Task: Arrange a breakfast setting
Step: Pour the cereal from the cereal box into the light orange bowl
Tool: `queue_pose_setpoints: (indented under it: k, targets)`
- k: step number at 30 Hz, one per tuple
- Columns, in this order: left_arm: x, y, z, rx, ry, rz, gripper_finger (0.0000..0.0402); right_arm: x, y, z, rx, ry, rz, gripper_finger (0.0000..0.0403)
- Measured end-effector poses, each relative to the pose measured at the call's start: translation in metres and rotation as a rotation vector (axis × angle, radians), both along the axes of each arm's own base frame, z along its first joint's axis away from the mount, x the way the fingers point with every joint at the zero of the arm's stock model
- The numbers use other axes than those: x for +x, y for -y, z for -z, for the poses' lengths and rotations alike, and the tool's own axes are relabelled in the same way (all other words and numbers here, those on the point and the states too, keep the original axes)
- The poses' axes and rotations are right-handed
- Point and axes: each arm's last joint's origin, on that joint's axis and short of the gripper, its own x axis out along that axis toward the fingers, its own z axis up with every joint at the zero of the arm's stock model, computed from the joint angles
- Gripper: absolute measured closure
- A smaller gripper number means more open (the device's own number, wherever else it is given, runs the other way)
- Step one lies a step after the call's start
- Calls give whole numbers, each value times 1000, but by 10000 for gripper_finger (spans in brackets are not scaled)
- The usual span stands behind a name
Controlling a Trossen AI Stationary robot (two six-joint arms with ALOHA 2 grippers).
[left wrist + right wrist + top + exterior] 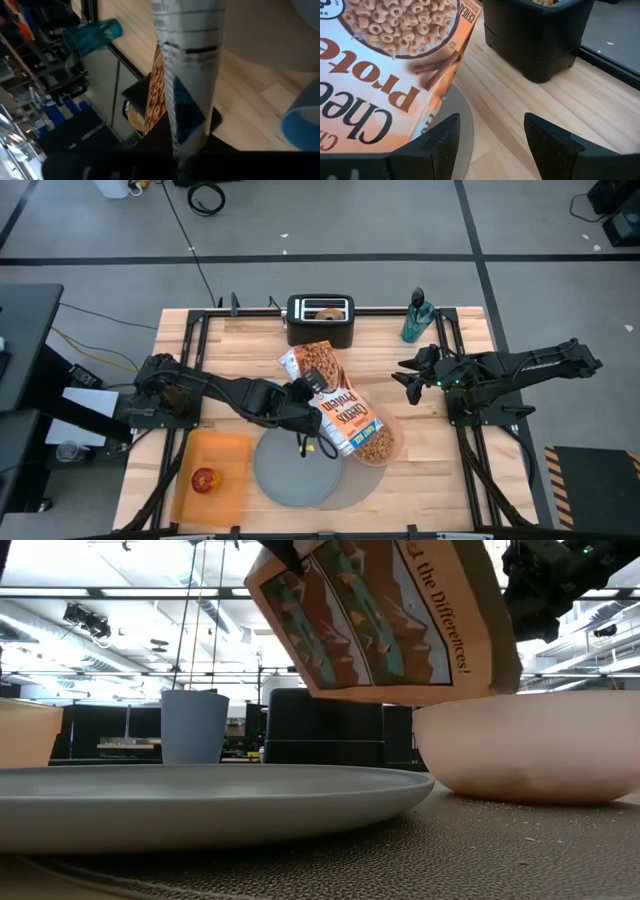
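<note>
Left gripper [300, 392] was clamped on the cereal box [338, 402], held tilted with its mouth over the pink bowl [378, 446] near the table's front edge, apparently to pour. The plate [295, 470] sat on the grey mat [352, 485] beside the bowl. Right gripper [407, 373], fingers spread and empty, hovered nearer the right edge.

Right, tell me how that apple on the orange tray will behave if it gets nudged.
The apple is round, so it will probably roll rather than slide. The orange tray has raised sides, so they would stop it. It seems small and firm, likely easy to grip.
</note>
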Motion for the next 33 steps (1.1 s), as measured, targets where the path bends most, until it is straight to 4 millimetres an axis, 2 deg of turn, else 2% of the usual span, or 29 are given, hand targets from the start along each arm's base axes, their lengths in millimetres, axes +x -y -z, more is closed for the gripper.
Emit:
queue_pose_setpoints:
  k: [16,33]
  targets:
    - [-11,-26,-24,-286,111,-57,390,0,0,0,0,0,0,175]
    - [-19,-47,-41,-420,182,-81,390,0,1,-1,-20,15,37,175]
